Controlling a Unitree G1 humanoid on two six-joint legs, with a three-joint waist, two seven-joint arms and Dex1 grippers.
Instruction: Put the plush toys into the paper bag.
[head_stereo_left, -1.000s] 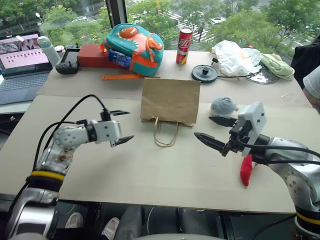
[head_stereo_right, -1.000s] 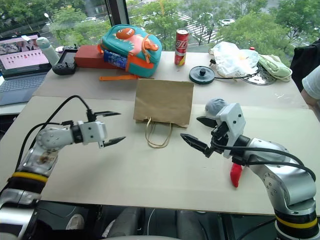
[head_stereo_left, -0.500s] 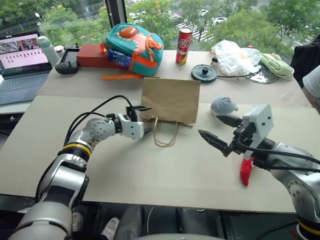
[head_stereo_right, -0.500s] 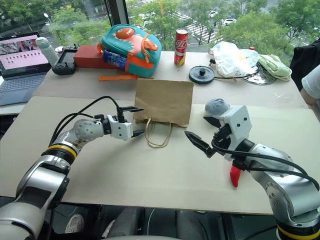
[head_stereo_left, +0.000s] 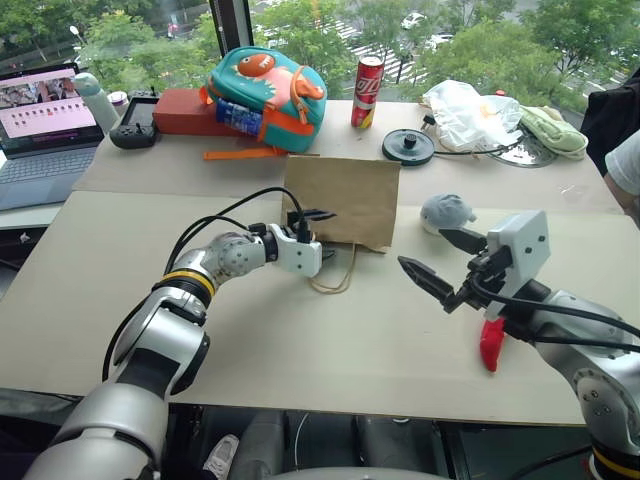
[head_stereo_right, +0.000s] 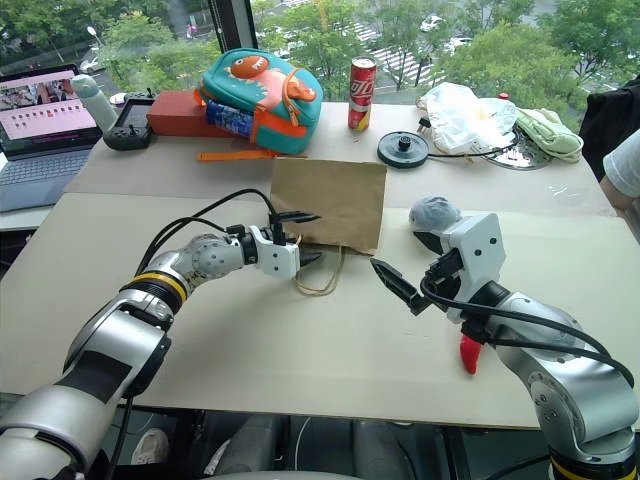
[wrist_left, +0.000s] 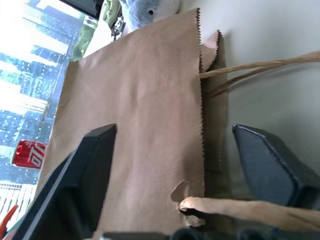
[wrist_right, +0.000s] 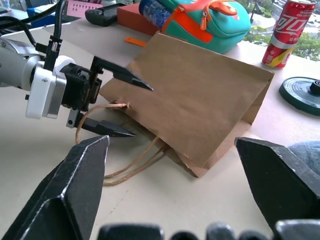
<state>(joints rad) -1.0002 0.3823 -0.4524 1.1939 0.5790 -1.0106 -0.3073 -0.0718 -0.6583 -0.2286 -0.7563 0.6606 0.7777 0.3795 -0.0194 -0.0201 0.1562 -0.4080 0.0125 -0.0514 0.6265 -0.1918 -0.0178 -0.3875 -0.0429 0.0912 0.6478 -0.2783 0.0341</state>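
Note:
The paper bag (head_stereo_left: 340, 198) lies flat in the middle of the table, its cord handles (head_stereo_left: 333, 272) toward me. My left gripper (head_stereo_left: 320, 236) is open at the bag's near left corner. One finger (wrist_left: 85, 170) is over the paper, the other finger (wrist_left: 270, 165) is beside the mouth edge. The grey-blue plush toy (head_stereo_left: 447, 211) sits right of the bag. My right gripper (head_stereo_left: 422, 250) hovers open and empty near it, in front of the bag's right corner. The red plush toy (head_stereo_left: 491, 343) lies on the table under my right arm.
Along the back stand a fish-face backpack (head_stereo_left: 268, 88), a red can (head_stereo_left: 369, 92), a black disc (head_stereo_left: 409, 146), a white plastic bag (head_stereo_left: 465, 115) and a laptop (head_stereo_left: 45, 120). A person's sleeve (head_stereo_left: 625, 165) shows at the right edge.
My left gripper has swung right from open table to the bag's near left corner, and its fingers stand a little closer together. The right gripper has stayed about where it was.

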